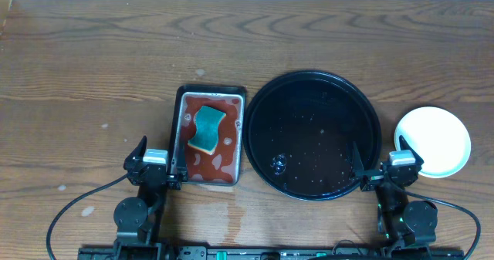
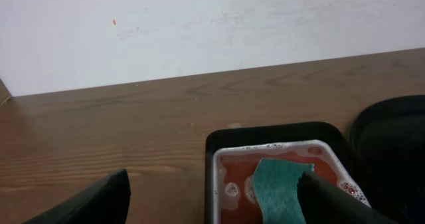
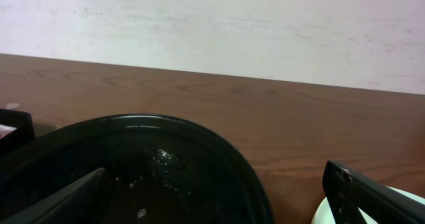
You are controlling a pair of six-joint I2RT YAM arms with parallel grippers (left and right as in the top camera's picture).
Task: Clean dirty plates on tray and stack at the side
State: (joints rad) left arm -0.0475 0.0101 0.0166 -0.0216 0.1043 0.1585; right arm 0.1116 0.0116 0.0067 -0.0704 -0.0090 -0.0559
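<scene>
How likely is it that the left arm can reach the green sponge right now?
Probably yes: its open fingers sit just beside the small tray, and the sponge lies uncovered in the red liquid with nothing over it.

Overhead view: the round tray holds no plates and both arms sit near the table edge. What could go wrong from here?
The right gripper sits open between the round tray rim and the white plate; a careless swing could knock either. The left gripper has a finger beside the small tray of red liquid holding the sponge; a bump might slosh it onto the table.
</scene>
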